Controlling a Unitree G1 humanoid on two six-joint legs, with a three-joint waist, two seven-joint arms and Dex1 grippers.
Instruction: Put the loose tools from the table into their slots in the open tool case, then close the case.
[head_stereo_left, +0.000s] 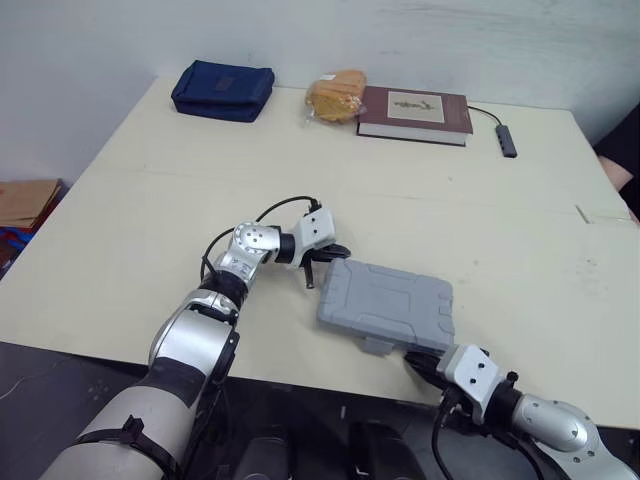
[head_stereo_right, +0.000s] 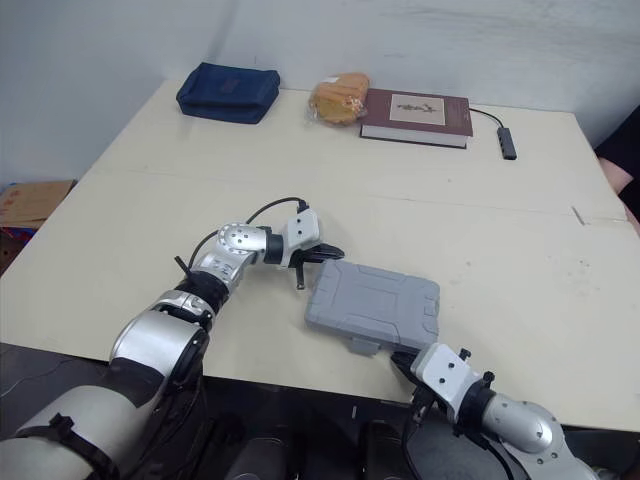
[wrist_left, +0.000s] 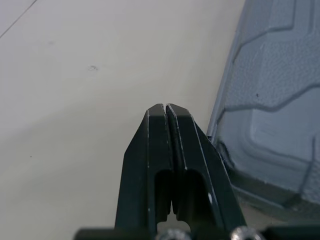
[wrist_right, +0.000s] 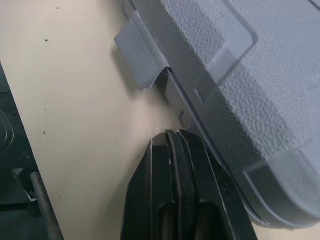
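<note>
The grey plastic tool case (head_stereo_left: 388, 303) lies closed and flat near the table's front edge. Its front latch tab (wrist_right: 137, 57) sticks out over the table. My left gripper (head_stereo_left: 318, 266) is shut with nothing in it, its tips beside the case's far left corner (wrist_left: 220, 145). My right gripper (wrist_right: 172, 137) is shut and empty too, resting against the case's front edge just right of the latch (head_stereo_left: 375, 346). I see no loose tools on the table.
At the back of the cream table (head_stereo_left: 150, 230) lie a blue pouch (head_stereo_left: 222, 90), a bagged bread roll (head_stereo_left: 336, 97), a dark red book (head_stereo_left: 415, 114) and a grey USB hub with its cable (head_stereo_left: 508, 141). A cardboard box (head_stereo_left: 25, 205) stands left of the table.
</note>
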